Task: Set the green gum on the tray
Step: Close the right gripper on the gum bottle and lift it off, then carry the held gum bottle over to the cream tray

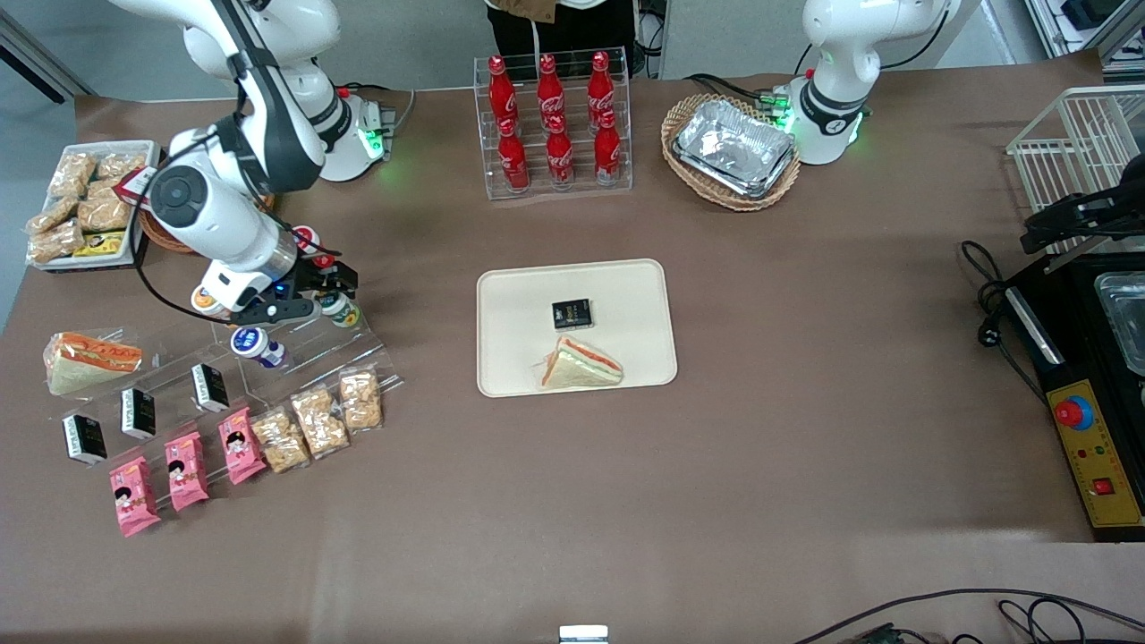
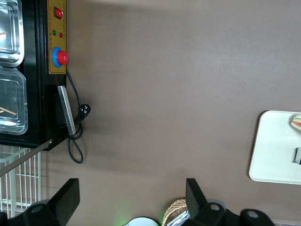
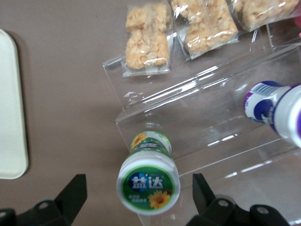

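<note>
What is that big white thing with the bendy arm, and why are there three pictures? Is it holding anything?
The white thing is a robot arm. At its tip is a gripper, two fingers that pinch like a crab claw.

The three pictures come from three cameras at the same moment. One looks down over the whole table. The other two sit on the robot wrists, like eyes on a hand.

In the working arm's wrist picture the fingers are spread open with the green gum between them, standing on a clear plastic shelf. Nothing is held yet. A blue-lidded bottle stands beside it.

In the middle of the brown table lies the tray, with a sandwich and a small black packet on it. Cola bottles stand in a rack farther from the front camera.
</note>
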{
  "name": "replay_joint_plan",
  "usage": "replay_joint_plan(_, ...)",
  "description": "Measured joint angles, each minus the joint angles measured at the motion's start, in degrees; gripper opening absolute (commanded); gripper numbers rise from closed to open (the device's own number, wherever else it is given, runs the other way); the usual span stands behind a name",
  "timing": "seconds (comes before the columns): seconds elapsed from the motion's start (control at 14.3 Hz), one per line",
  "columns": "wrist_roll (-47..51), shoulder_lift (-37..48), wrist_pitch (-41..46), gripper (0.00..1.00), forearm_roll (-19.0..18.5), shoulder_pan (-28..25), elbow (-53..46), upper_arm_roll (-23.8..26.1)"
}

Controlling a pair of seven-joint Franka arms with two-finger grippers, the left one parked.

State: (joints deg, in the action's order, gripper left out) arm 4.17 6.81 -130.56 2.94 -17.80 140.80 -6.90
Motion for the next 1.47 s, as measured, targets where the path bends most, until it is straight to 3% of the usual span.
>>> replay_joint_plan(0.14, -0.5, -0.9, -3.1, 0.98, 0.0, 0.0, 2.0, 0.0)
replay_joint_plan(0.21, -0.8, -1.2, -3.7, 0.91, 0.0, 0.0, 2.4, 0.0)
replay_joint_plan(0.28, -0.9, -1.3, -3.9, 0.8, 0.0, 0.0, 2.6, 0.0)
replay_joint_plan(0.49, -1.2, -1.3, -4.3, 0.33, 0.0, 0.0, 2.6, 0.0)
replay_joint_plan(0.63, -2.4, -1.3, -4.8, 0.17, 0.0, 0.0, 2.6, -0.1)
replay_joint_plan(0.98, -9.6, -1.2, -3.1, 0.17, 0.0, 0.3, -0.4, -3.2)
replay_joint_plan(1.19, -13.9, -1.2, 8.9, 0.17, 0.0, 0.5, -10.1, -6.9)
replay_joint_plan(1.47, -14.6, -3.0, 28.7, 0.17, 0.0, 1.0, -28.2, -7.9)
